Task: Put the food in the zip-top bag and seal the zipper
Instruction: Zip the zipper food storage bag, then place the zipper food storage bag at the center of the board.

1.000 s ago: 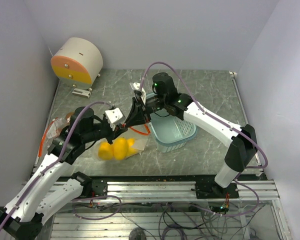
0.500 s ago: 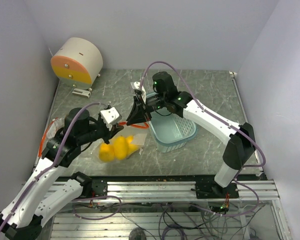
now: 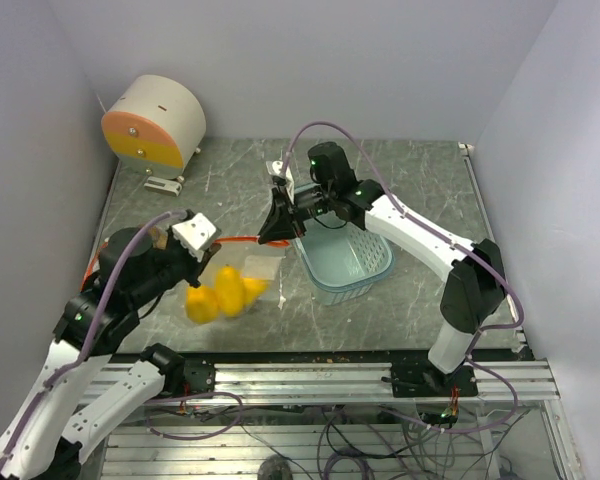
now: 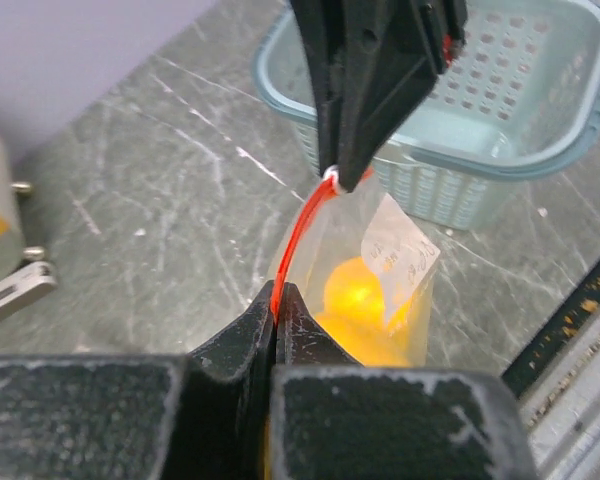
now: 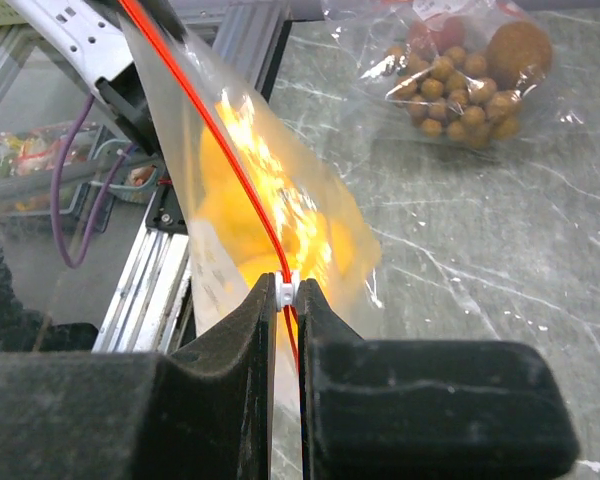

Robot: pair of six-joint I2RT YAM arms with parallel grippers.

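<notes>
A clear zip-top bag (image 3: 242, 270) with a red zipper (image 4: 298, 235) hangs stretched between my two grippers just above the table. Several yellow lemon-like fruits (image 3: 215, 297) are inside it; they also show in the left wrist view (image 4: 358, 292) and the right wrist view (image 5: 242, 215). My left gripper (image 3: 216, 247) is shut on the zipper's left end (image 4: 276, 300). My right gripper (image 3: 267, 236) is shut on the white slider (image 5: 287, 289) at the other end. A brown grape bunch (image 5: 442, 85), a brown round fruit (image 5: 520, 47) and something red lie in a second clear bag on the table.
A light-blue plastic basket (image 3: 372, 270) stands just right of the bag, under the right arm. A round white and orange device (image 3: 155, 122) stands at the back left. The second bag (image 3: 98, 265) lies by the left wall, partly hidden by my left arm. Grey walls close both sides.
My left arm has drawn back to the left, taking the bag's end with it. The zipper is now pulled straighter and the fruits have swung left. The right gripper stays on the slider.
</notes>
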